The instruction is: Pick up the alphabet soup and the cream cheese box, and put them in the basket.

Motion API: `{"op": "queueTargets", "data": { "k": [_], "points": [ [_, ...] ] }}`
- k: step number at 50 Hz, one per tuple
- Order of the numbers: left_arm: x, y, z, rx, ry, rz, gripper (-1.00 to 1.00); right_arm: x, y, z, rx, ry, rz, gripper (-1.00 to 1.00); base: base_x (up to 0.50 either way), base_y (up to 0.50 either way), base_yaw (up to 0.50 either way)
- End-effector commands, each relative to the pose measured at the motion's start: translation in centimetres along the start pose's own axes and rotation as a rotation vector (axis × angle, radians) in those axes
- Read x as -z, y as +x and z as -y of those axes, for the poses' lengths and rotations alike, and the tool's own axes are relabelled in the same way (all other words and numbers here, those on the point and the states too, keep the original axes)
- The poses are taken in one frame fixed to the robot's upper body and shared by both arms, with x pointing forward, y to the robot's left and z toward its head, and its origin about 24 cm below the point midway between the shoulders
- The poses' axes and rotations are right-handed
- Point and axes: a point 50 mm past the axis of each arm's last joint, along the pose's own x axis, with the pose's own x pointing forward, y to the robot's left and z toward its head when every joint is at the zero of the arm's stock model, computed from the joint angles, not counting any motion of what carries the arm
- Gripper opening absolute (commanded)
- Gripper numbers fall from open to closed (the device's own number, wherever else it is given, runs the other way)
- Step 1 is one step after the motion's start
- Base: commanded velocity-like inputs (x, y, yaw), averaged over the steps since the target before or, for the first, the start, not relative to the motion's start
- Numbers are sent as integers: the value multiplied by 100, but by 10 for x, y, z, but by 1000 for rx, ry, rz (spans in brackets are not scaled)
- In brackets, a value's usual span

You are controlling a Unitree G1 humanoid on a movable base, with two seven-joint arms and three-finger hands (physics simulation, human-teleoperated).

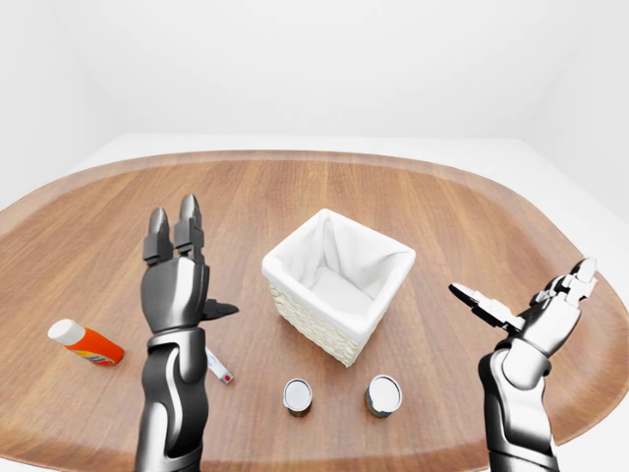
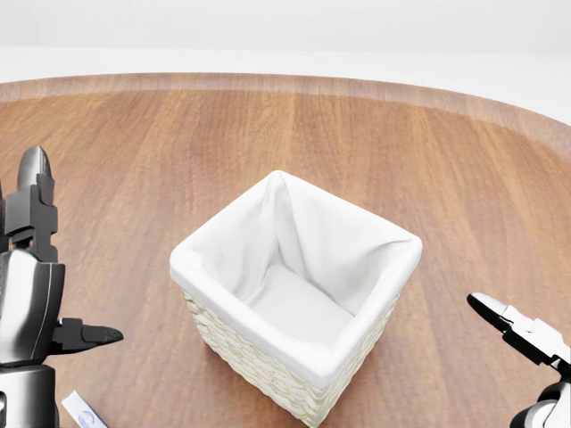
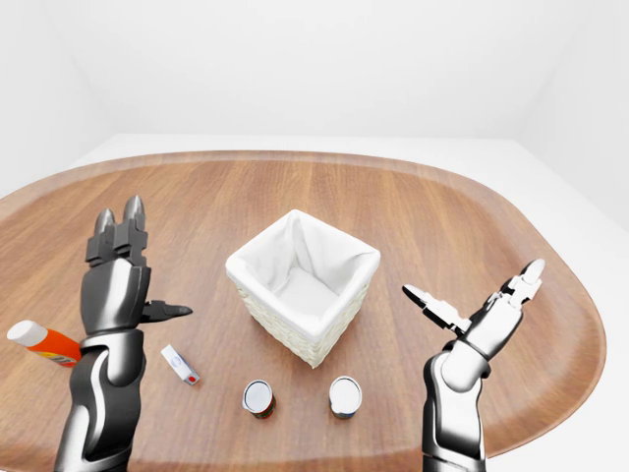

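A wide oval wooden surface (image 1: 324, 197) fills the plain white room ahead of you. The basket (image 1: 339, 285), wicker with a white cloth lining, stands near the middle of it and looks empty inside.

In the right-eye view, two cans stand upright side by side, a little apart, below the basket: the left can (image 3: 258, 398) and the right can (image 3: 345, 395). You cannot tell from the labels which one is the alphabet soup. A small white box (image 3: 179, 364) with a blue patch on top lies flat to the left of the cans; whether it is the cream cheese box is not clear. Further left, near the edge of the surface, an orange bottle (image 1: 86, 343) with a white cap lies on its side.

Your left hand (image 1: 177, 280) is raised above the surface to the left of the basket, fingers pointing up and spread, thumb sticking out toward the basket, holding nothing. Your right hand (image 1: 536, 307) hovers to the right of the basket, fingers splayed wide apart, also empty. Neither hand touches anything.
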Motion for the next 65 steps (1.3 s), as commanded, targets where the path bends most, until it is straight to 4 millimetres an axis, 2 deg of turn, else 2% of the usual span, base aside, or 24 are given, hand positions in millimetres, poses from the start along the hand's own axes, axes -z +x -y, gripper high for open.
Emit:
{"op": "queueTargets", "data": {
  "k": [1, 16, 24, 33, 55, 65],
  "points": [
    [-4, 1, -7, -9, 281, 36, 100, 2, 0, -1, -3, -9, -5, 100, 0, 0, 0],
    [-1, -1, -8, -13, 593, 46, 100, 1, 0, 0, 1, -12, 1, 100, 0, 0, 0],
    [-2, -1, -11, -43, 672, 51, 100, 0, 1, 1, 4, -17, -3, 100, 0, 0, 0],
    [0, 2, -16, -48, 612, 24, 100, 0, 2, 0, 2, -28, -9, 100, 0, 0, 0],
    [0, 2, -16, -44, 611, 26, 100, 0, 2, 0, 1, -32, -8, 100, 0, 0, 0],
    [8, -29, -29, -63, 606, -16, 100, 0, 1, 1, 4, -26, -5, 100, 0, 0, 0]
  ]
}}
